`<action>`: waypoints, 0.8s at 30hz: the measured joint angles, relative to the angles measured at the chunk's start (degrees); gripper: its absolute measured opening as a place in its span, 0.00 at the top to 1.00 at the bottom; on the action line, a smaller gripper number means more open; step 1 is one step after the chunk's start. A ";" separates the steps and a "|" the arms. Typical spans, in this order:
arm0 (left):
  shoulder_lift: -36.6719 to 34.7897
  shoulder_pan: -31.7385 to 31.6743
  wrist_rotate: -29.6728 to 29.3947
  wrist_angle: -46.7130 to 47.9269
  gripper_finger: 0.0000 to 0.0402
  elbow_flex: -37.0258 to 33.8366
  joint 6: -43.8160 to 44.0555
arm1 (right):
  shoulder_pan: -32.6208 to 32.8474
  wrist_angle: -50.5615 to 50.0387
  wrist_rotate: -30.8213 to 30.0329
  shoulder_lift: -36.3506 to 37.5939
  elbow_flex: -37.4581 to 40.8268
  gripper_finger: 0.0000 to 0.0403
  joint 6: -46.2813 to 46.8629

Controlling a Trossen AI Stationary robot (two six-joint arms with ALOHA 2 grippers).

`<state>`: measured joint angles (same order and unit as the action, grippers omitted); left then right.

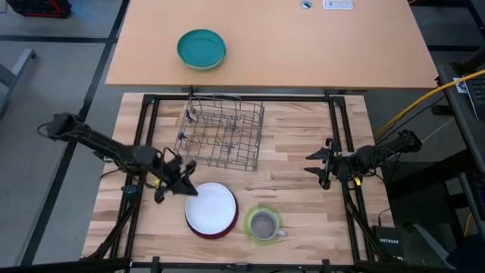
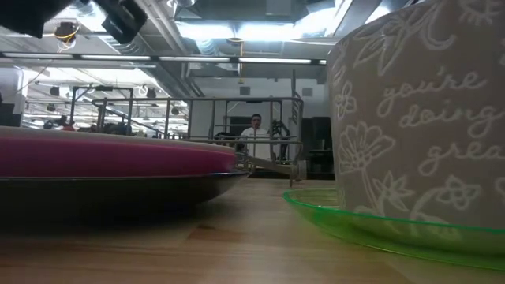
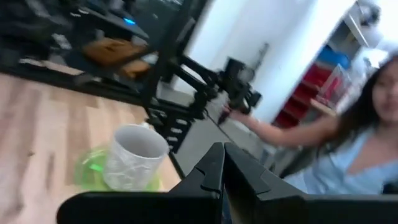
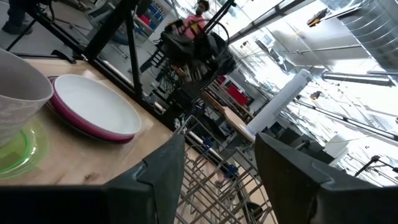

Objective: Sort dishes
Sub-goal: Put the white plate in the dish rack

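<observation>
My left hand (image 1: pixel 187 187), pinched shut and empty, hovers just beside the white plate (image 1: pixel 211 208), which lies stacked on the magenta plate (image 1: pixel 204 230) near the tabletop's (image 1: pixel 295 174) front edge. To lift it I should open, drop low and catch the rim squarely. The rack (image 1: pixel 221 133) behind leaves room between. Just right of the plates, the mug (image 1: pixel 264 225) sits on the saucer (image 1: pixel 253 216). My right hand (image 1: pixel 320 163) waits wide open, well apart.

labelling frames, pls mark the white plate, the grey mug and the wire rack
white plate (image 1: pixel 211 208), high view, its flat centre
grey mug (image 1: pixel 263 224), high view, its open mouth
wire rack (image 1: pixel 221 132), high view, middle of its wires
</observation>
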<state>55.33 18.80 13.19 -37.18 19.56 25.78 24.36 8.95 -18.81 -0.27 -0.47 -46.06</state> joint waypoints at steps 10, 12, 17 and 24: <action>14.27 3.74 -0.48 0.73 1.00 7.76 2.37 | 0.00 -0.03 0.02 0.00 0.00 0.51 0.00; 17.11 3.97 -0.48 0.89 1.00 9.52 3.78 | -0.01 -0.03 0.02 0.00 0.01 0.51 0.00; 23.09 5.27 -0.48 7.45 1.00 14.32 4.26 | 0.00 -0.02 0.02 0.00 0.01 0.51 0.00; 26.93 5.43 -0.65 11.02 1.00 17.02 2.41 | -0.02 -0.01 0.02 0.00 0.02 0.51 -0.02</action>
<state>82.26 24.23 12.54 -26.16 36.58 28.19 24.34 8.93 -18.79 -0.27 -0.45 -46.08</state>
